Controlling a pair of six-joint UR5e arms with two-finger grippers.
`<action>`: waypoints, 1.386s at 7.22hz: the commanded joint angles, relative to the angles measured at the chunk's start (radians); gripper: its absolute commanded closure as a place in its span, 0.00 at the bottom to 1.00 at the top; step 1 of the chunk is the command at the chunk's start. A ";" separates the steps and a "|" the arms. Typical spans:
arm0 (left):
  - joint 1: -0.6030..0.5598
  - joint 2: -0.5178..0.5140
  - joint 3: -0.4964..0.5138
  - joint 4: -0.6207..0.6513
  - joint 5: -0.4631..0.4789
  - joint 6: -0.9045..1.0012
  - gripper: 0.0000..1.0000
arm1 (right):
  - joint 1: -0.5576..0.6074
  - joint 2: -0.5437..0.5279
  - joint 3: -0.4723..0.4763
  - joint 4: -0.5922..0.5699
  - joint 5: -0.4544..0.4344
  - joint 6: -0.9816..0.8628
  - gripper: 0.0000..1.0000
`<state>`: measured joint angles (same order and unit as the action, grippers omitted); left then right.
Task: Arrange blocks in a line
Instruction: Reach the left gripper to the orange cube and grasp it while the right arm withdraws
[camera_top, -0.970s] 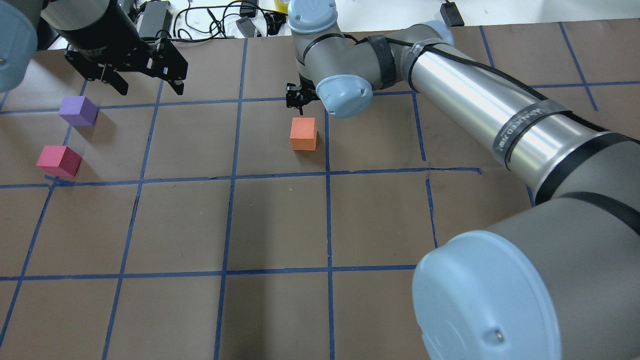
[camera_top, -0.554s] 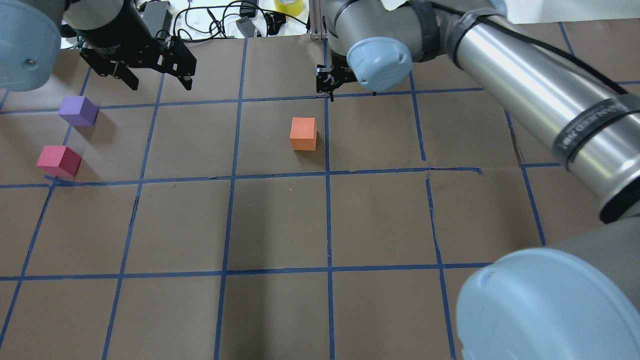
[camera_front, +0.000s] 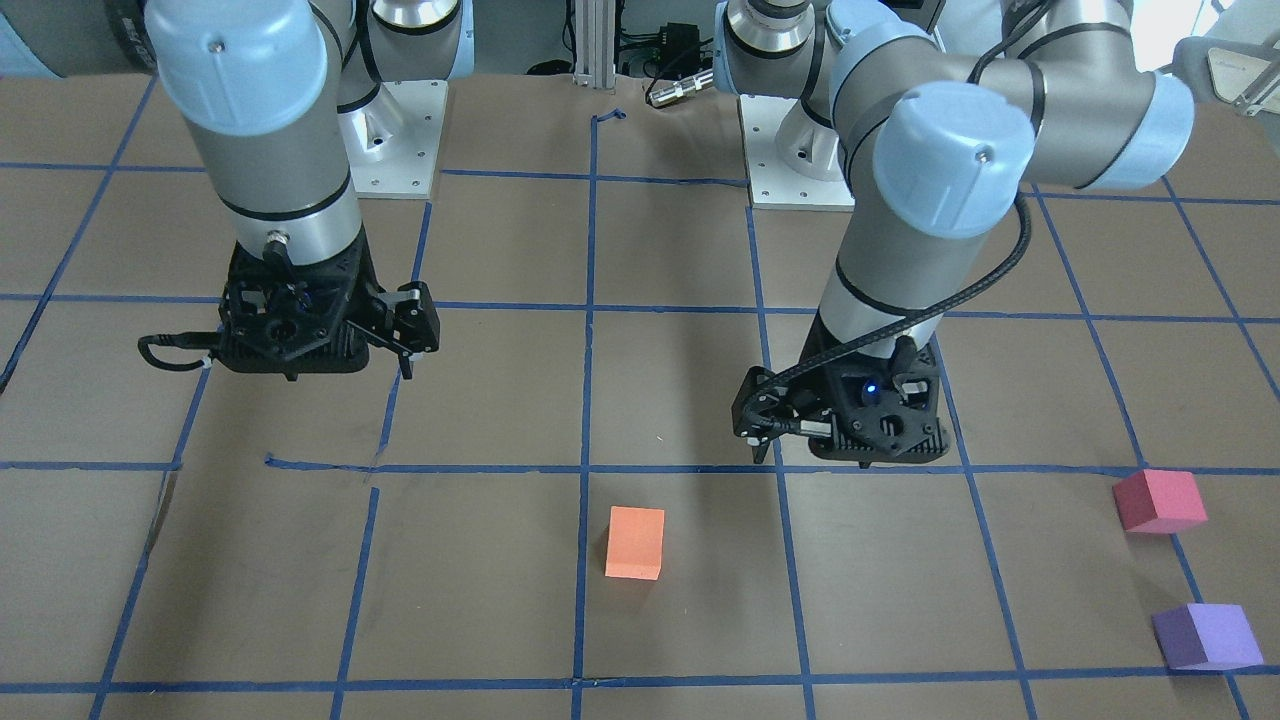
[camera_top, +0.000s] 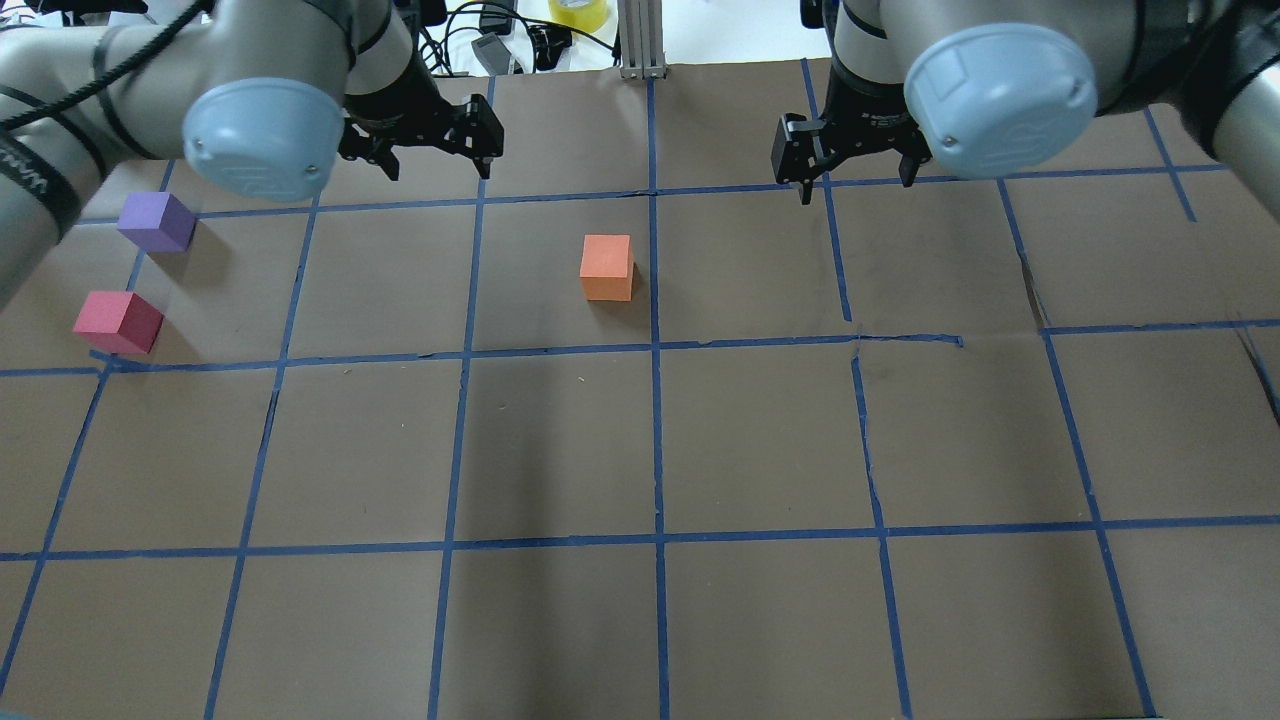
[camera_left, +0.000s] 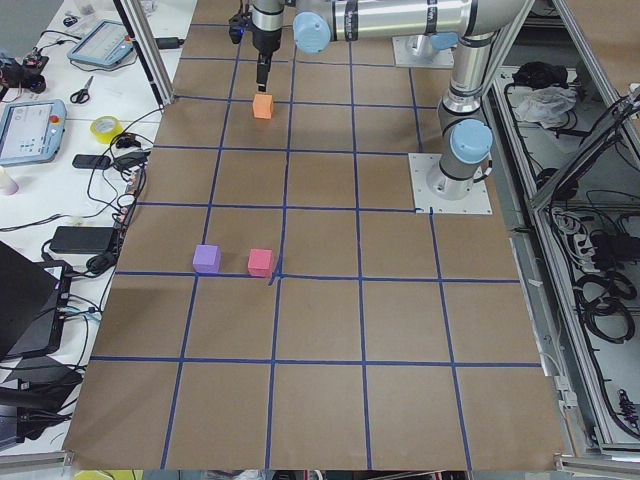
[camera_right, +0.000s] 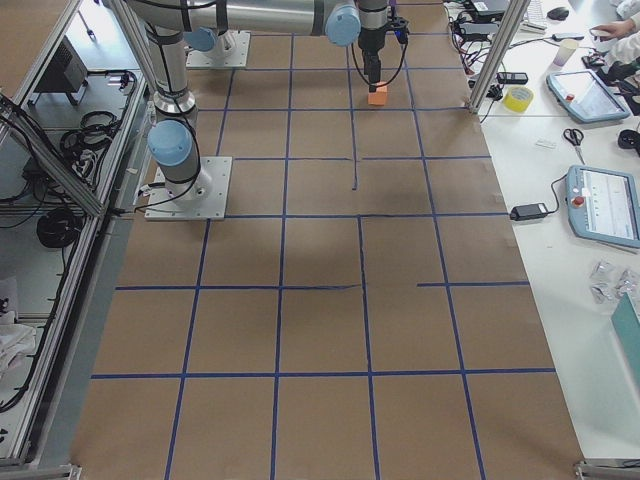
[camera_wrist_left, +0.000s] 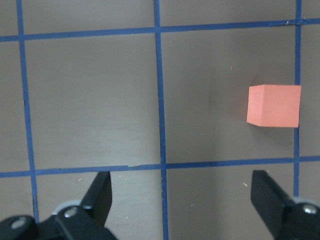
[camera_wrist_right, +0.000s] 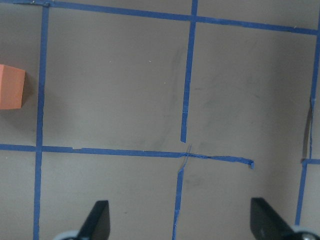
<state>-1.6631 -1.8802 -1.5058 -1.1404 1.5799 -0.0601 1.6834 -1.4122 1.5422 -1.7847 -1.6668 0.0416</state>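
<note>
1. A brown paper surface (camera_top: 560, 450) is marked into squares by blue tape lines (camera_top: 657, 440). Cables (camera_top: 420, 30) and a yellow tape roll (camera_top: 578, 12) lie past its far edge.
2. The orange block (camera_top: 606, 266) sits near the middle of the surface, just beside a lengthwise tape line.
3. The pinkish-red block (camera_top: 117, 322) and the purple block (camera_top: 155, 221) sit well apart from it, on the robot's left. They are near each other but not touching, and the purple one lies farther from the robot.
4. The three blocks do not lie in one line.
5. The left claw (camera_top: 438, 155) hovers above the surface on the robot's left of the orange block, its fingers spread apart with nothing between them.
6. The right claw (camera_top: 857, 180) hovers on the orange block's other side, its fingers likewise apart and empty.
</note>
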 joint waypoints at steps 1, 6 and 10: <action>-0.078 -0.118 0.031 0.115 0.000 -0.073 0.00 | -0.039 -0.091 0.052 0.058 0.010 0.003 0.00; -0.167 -0.283 0.096 0.120 0.003 -0.195 0.00 | -0.108 -0.169 0.053 0.235 0.074 -0.054 0.00; -0.175 -0.341 0.093 0.125 0.005 -0.198 0.00 | -0.122 -0.182 0.047 0.231 0.081 -0.069 0.00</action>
<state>-1.8380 -2.2057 -1.4134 -1.0161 1.5841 -0.2573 1.5621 -1.5886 1.5909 -1.5573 -1.5789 -0.0254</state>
